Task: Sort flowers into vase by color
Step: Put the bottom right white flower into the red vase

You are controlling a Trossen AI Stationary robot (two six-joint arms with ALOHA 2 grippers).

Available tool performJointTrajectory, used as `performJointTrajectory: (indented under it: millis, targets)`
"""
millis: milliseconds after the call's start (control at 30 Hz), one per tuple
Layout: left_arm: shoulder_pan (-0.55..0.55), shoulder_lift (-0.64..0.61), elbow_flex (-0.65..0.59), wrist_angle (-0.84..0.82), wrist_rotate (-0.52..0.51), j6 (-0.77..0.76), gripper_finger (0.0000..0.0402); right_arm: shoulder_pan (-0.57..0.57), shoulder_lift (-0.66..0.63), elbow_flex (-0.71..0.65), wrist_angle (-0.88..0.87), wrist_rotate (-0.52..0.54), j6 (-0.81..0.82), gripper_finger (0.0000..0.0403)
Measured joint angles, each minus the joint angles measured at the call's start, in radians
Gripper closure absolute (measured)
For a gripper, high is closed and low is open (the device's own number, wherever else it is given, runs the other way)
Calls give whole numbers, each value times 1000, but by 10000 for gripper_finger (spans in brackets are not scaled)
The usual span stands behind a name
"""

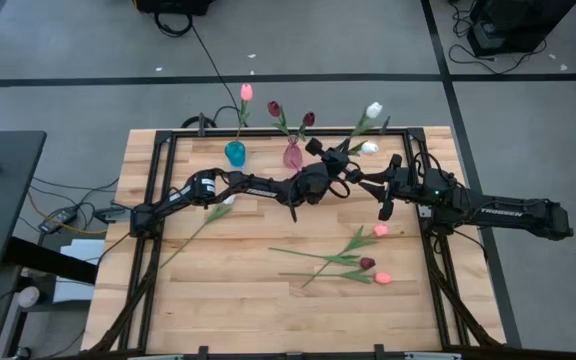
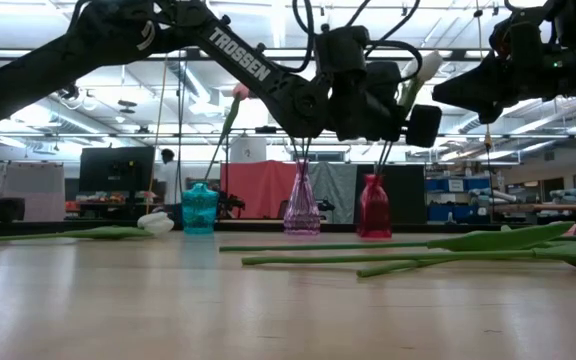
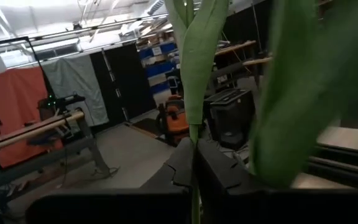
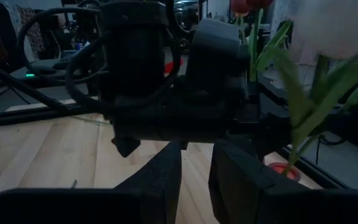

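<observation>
White flower [image 1: 369, 148] being pinched tight in the left gripper [image 1: 346, 172] near the red vase [image 2: 373, 209]; right gripper [image 4: 194, 163] hanging open, holding nothing.

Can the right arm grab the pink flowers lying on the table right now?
Probably yes. The right gripper is open and hovers well above and to one side of the loose pink tulips, with nothing between them. The left gripper is busy holding a white tulip elsewhere.

Overhead camera looks straight down; low camera looks level across the table [image 1: 228, 300], both sharing two vases.
</observation>
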Motion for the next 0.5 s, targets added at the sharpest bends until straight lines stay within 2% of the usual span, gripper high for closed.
performJointTrajectory:
  millis: [100,300,500]
  targets:
    - [-7,0,0,-3,-9,-36,383,0,0,0,0,-13,8,292]
    - [-6,0,0,-11,45,-130,388,0,-1,0,1,-32,16,292]
    - [-6,0,0,-12,62,-133,389,0,-1,0,-9,-35,16,292]
